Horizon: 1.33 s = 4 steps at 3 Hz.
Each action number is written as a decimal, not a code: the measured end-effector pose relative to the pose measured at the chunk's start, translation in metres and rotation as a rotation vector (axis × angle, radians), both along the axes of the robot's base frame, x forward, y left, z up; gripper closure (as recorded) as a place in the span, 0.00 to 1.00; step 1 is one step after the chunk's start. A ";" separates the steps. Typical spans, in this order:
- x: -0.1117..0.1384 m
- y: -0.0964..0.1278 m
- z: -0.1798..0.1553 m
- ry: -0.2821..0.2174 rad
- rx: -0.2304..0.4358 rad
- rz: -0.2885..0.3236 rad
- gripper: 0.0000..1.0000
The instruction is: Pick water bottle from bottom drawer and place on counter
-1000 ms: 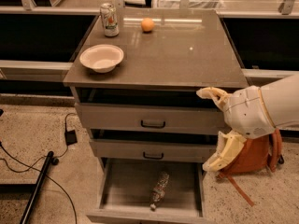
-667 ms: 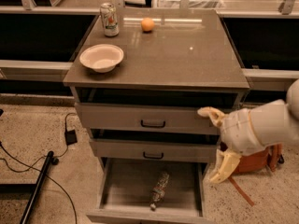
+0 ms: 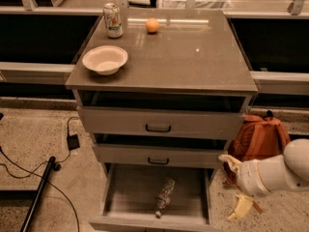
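Speckled floor on the left carries a black cable [image 3: 19, 166] and a dark pole [image 3: 41, 192], none of it near the work. Next comes the cabinet, whose counter [image 3: 193, 57] holds a white bowl [image 3: 105, 59], a printed drink can [image 3: 113, 20] and an orange [image 3: 152, 25], with plenty of bare top on its right half. Below it, the two upper drawers sit slightly ajar and the bottom drawer [image 3: 128, 187] is pulled well out. The water bottle [image 3: 164, 197] lies on its side on the drawer floor, near the middle, cap towards the front. An orange backpack [image 3: 258, 139] leans by the cabinet's right side.

At the far right, the gripper [image 3: 229, 187] has dropped within the last second from the level of the top drawer to the level of the bottom one. It now hangs just outside the drawer's right edge, its fingers [image 3: 241, 207] spread wide and holding nothing. The descent looks like the approach. The bottle is untouched, and I judge the gripper must next travel left over the drawer wall and down to it.
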<state>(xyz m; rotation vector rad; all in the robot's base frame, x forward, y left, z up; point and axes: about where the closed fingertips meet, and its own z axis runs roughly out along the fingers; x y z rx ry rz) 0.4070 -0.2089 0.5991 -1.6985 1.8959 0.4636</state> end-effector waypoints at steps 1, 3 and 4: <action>-0.004 -0.003 -0.021 0.028 0.016 -0.002 0.00; -0.017 0.058 -0.051 0.013 0.151 0.170 0.00; 0.005 0.124 -0.133 -0.019 0.306 0.102 0.00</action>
